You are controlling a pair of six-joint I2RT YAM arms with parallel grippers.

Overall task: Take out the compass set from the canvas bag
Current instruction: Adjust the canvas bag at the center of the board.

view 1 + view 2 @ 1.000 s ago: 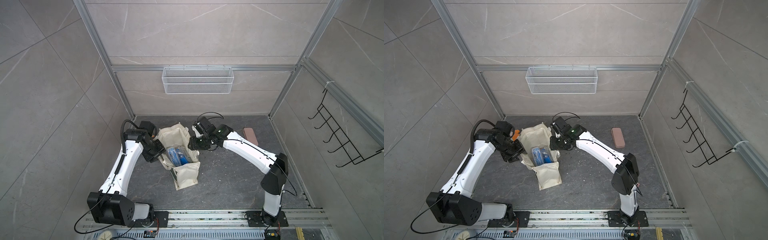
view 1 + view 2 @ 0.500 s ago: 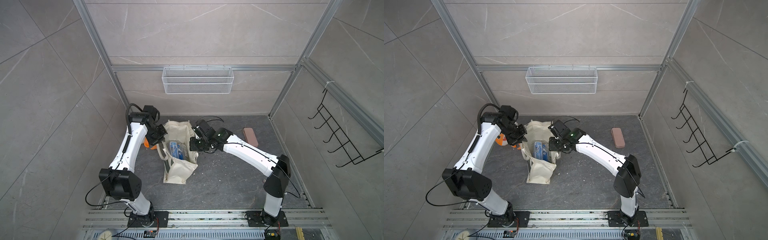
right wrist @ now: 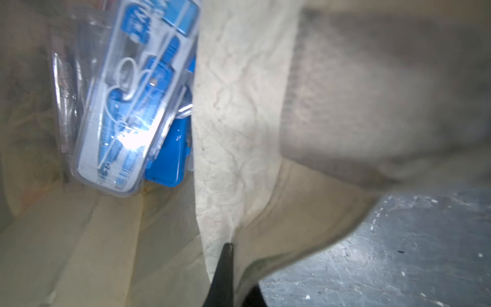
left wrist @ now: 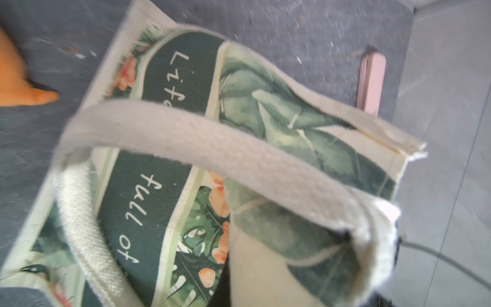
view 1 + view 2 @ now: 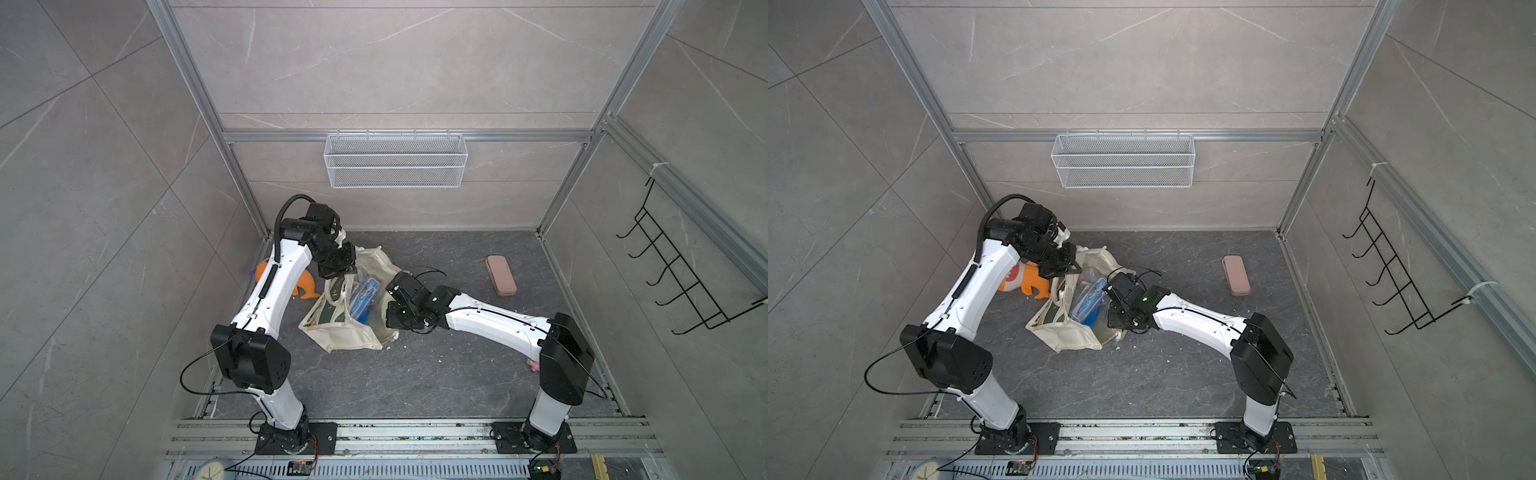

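The canvas bag [image 5: 349, 338] [image 5: 1067, 336] stands in the middle of the dark floor with its mouth pulled open. Its green floral panel [image 4: 159, 186] faces the left wrist view. Inside lies the compass set [image 5: 363, 297] [image 5: 1088, 299] [image 3: 132, 106], a clear case with blue parts. My left gripper [image 5: 338, 272] [image 5: 1065, 270] is shut on the bag's far left rim near a handle [image 4: 212, 143]. On the opposite side, my right gripper [image 5: 390, 316] [image 5: 1115, 318] [image 3: 237, 281] is shut on the bag's right rim, cloth pinched between its black fingers [image 3: 223, 265].
An orange plush toy [image 5: 305, 286] [image 5: 1027, 280] [image 4: 16, 79] lies just left of the bag, partly behind my left arm. A pink case [image 5: 500, 275] [image 5: 1236, 275] [image 4: 372, 79] lies at the back right. A wire basket [image 5: 395, 166] hangs on the back wall, a hook rack [image 5: 681, 274] on the right wall.
Both grippers have closed on the bag's opposite rims. The left arm has risen and lifted its side, so the bag tilts to the right with its mouth spread.
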